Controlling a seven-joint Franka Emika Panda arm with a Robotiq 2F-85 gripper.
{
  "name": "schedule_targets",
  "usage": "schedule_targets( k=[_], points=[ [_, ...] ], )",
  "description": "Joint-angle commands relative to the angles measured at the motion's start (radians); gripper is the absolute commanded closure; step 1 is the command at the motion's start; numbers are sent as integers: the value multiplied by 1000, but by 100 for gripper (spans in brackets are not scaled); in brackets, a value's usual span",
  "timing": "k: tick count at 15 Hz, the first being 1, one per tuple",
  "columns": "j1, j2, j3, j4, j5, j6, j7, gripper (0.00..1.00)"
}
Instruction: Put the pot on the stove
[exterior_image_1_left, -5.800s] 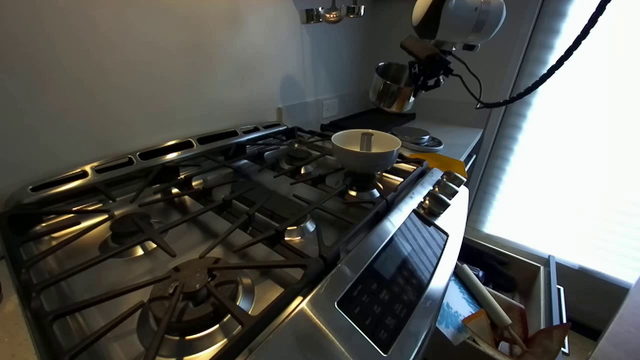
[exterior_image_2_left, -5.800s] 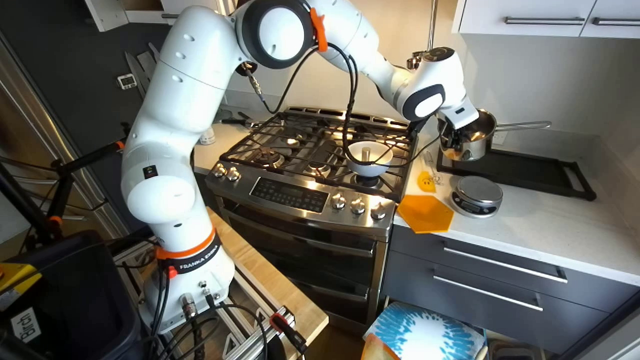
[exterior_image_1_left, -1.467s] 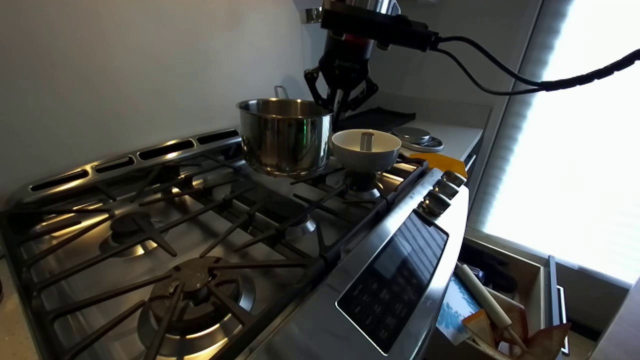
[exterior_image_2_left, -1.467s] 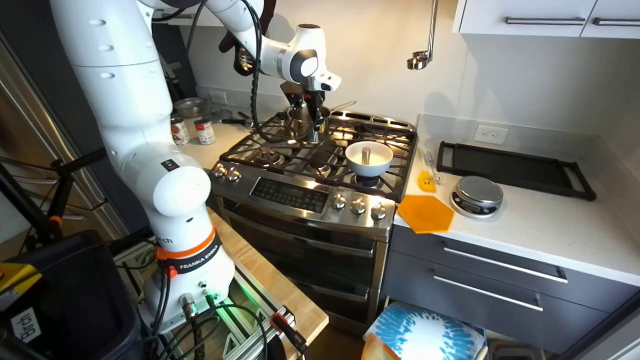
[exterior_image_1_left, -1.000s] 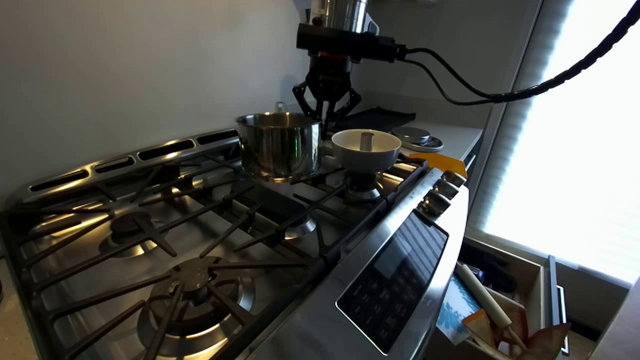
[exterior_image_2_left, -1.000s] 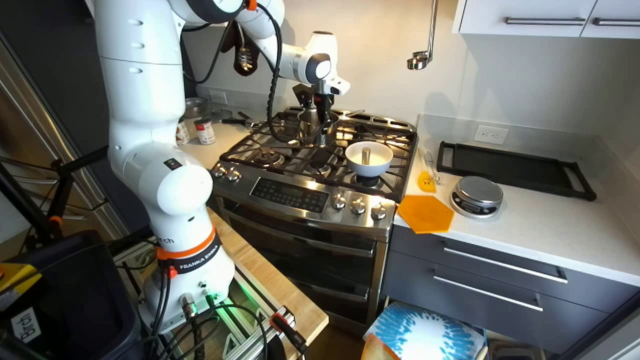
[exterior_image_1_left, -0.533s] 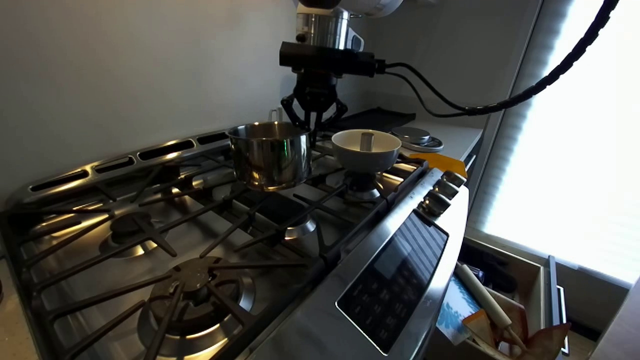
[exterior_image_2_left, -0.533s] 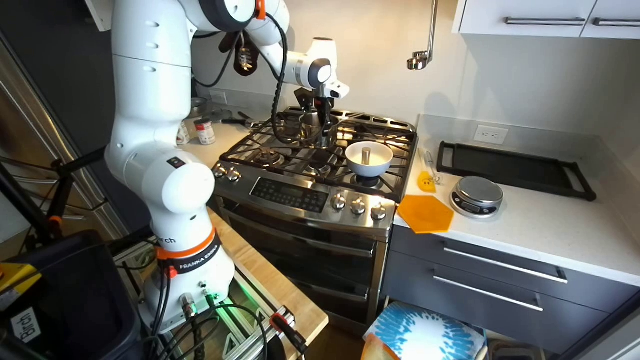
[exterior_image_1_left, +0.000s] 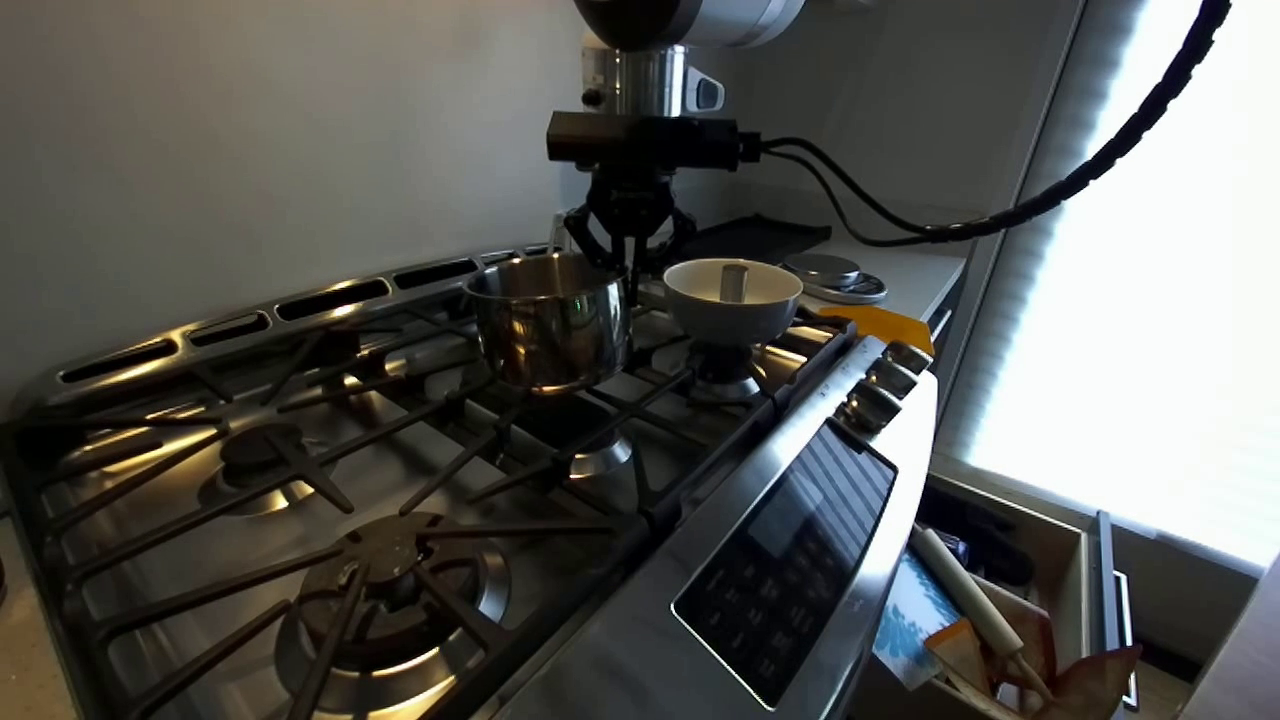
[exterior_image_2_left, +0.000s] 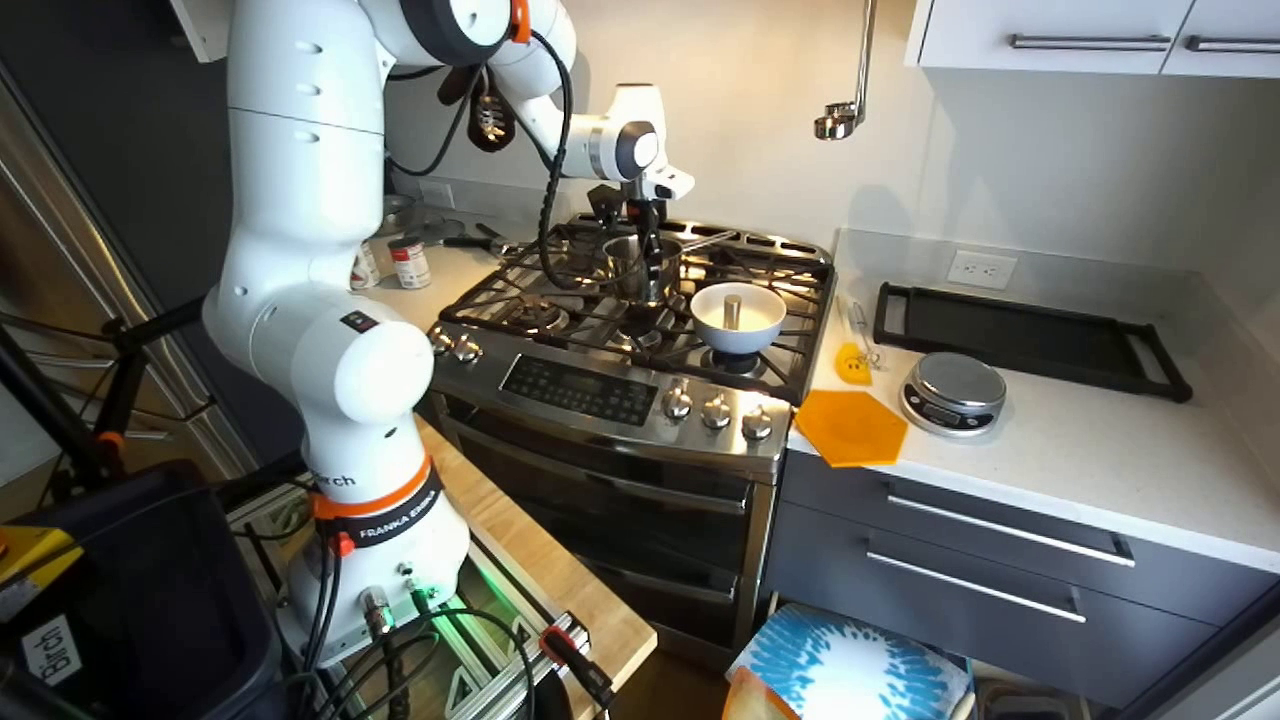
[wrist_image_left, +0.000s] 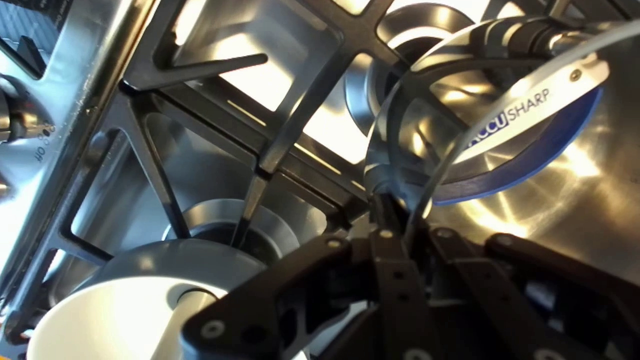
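Note:
The shiny steel pot (exterior_image_1_left: 550, 340) is over the middle of the stove (exterior_image_1_left: 620, 640), about upright. I cannot tell whether its base touches the grates. It also shows in an exterior view (exterior_image_2_left: 670, 278), with its handle (exterior_image_2_left: 710, 240) pointing to the back right. My gripper (exterior_image_1_left: 630, 272) points down and is shut on the pot's rim, on the side towards the white bowl. In the wrist view the fingers (wrist_image_left: 407, 220) pinch the pot wall. A white and blue knife sharpener (wrist_image_left: 515, 120) lies inside the pot (wrist_image_left: 530, 215).
A white bowl (exterior_image_1_left: 730, 325) with a metal post inside sits on the stove's front right burner, close beside the gripper. A kitchen scale (exterior_image_2_left: 958, 385), an orange mat (exterior_image_2_left: 852, 430) and a black tray (exterior_image_2_left: 1030, 335) are on the counter. A loose cable (exterior_image_1_left: 1060, 195) hangs from the arm.
The gripper has carried the pot from above the counter, over the stove's back, to its middle. In the last second the pot and gripper have come lower, slightly in the last half second.

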Motion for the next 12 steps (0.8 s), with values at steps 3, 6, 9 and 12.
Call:
schedule_targets(
  k=[3,6,9,12],
  points=[
    [22,-2,-7,0,-18,15,52,99],
    [13,-50,9,-39,13,-9,33,64],
    [-2,-125,26,-96,44,-31,1,39],
    [-12,-273,45,-219,69,11,-50,17]
  ],
)
